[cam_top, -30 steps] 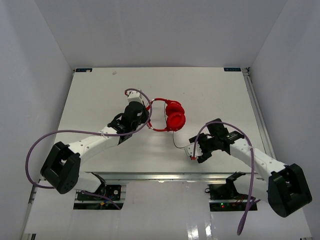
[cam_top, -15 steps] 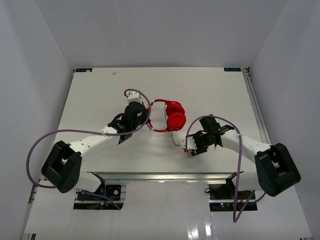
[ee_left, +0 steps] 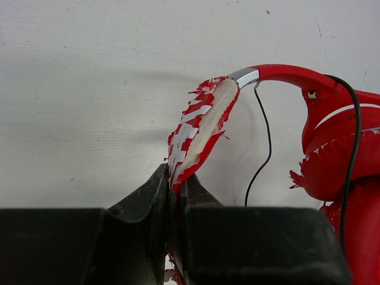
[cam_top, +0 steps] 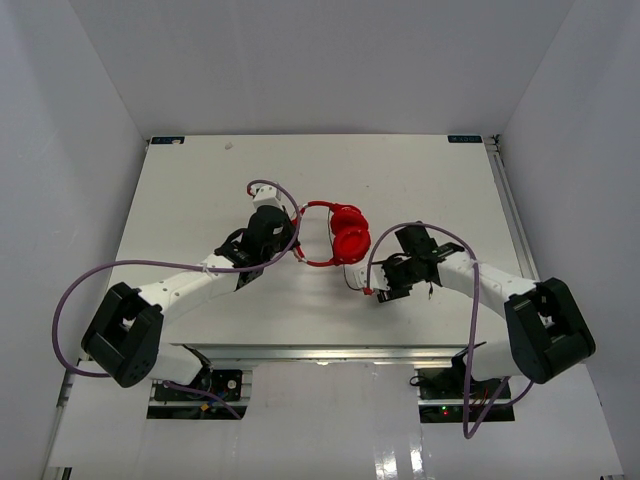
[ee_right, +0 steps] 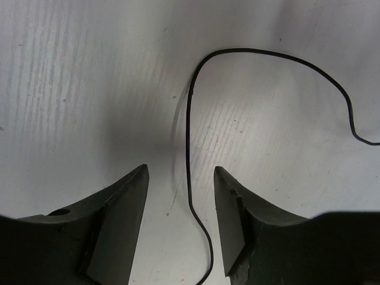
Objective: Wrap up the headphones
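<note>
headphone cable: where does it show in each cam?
Top external: cable runs from the red cups down to the right gripper.
Left wrist: cable right of centre, between headband and cups.
Right wrist: cable at centre, looping up between the open jaws.
Shared landmark: the white table under it.

One pair of red headphones point(cam_top: 322, 204) with two round cups point(cam_top: 351, 242) and one thin dark cable point(ee_right: 188, 130); two pincers, left pincer point(ee_left: 175, 181) and right pincer point(ee_right: 180, 172); one tabletop point(cam_top: 420, 175).
</note>
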### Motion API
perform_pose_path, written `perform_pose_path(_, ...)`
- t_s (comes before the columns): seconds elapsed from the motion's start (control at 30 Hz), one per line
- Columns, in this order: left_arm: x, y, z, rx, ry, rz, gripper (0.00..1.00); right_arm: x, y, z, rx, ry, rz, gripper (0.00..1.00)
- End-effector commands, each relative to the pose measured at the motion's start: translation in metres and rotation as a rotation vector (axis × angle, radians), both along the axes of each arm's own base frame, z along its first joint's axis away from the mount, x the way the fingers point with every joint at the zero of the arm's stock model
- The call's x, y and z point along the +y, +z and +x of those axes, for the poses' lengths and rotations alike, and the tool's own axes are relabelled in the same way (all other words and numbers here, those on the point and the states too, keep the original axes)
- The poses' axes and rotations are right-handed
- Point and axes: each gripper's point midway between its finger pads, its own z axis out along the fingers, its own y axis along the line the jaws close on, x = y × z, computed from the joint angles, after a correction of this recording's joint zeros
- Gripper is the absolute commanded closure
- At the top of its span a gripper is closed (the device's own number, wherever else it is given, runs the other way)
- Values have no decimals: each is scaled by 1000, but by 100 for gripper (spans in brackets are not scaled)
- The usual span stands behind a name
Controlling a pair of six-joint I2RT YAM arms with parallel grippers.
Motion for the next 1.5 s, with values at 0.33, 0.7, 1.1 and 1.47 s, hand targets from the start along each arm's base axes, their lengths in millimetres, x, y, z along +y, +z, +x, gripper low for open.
perform_pose_path(0.33,-5,42,5,-91,9,-123,100,2,-17,16,63,-51,-69,63)
perform_pose_path(0.7,1,37,10,-77,37,-116,100,-2,-11,-3,62,-19,-40,92)
perform_pose_path(1.1,-45,28,53,6,11,-156,100,37,86,-36,-94,101,74,92)
perform_pose_path(1.47,-72,-20,58,85,-109,-25,100,18,187,10,-395,-83,143,92)
